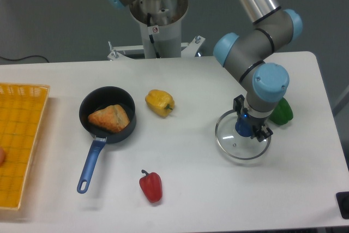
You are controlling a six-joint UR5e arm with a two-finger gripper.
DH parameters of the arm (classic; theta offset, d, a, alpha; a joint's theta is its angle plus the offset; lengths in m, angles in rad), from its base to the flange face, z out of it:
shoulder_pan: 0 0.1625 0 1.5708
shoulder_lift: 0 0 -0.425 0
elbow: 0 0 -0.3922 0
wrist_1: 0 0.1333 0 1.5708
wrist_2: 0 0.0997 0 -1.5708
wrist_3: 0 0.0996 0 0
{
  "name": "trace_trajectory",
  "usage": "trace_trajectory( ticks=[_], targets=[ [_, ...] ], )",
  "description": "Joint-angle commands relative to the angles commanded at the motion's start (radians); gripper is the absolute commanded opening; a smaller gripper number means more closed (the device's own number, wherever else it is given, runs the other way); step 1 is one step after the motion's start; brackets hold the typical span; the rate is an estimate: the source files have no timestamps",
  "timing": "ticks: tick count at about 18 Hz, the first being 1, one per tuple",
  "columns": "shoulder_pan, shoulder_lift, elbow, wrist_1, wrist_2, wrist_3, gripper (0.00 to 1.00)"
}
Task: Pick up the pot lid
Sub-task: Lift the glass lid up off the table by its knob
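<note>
The pot lid (235,148) is a clear glass disc with a thin rim and a blue knob, right of the table's middle. My gripper (252,117) comes down from the upper right, its fingertips at either side of the knob and shut on it. The gripper hides the lid's upper right part. The lid looks slightly tilted, and its height over the table is hard to judge.
A black pan (128,133) with a blue handle holds a bread-like piece at the left. Around lie a yellow pepper (160,103), a red pepper (151,187) and a green object (282,112) beside the gripper. An orange crate (22,135) stands far left.
</note>
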Motion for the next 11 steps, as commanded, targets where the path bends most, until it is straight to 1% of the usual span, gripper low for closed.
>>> trace_trajectory(
  ticks=[3, 4, 7, 9, 11],
  targets=[
    [-0.02, 0.034, 0.017, -0.06, -0.009, -0.003, 0.58],
    [-0.023, 0.043, 0.018, -0.071, -0.014, -0.003, 0.58],
    [-0.037, 0.063, 0.017, -0.083, -0.019, -0.017, 0.58],
    [-0.043, 0.08, 0.017, -0.112, -0.019, -0.02, 0.58],
    [-0.041, 0.086, 0.017, -0.118, -0.019, -0.02, 0.58]
  ],
)
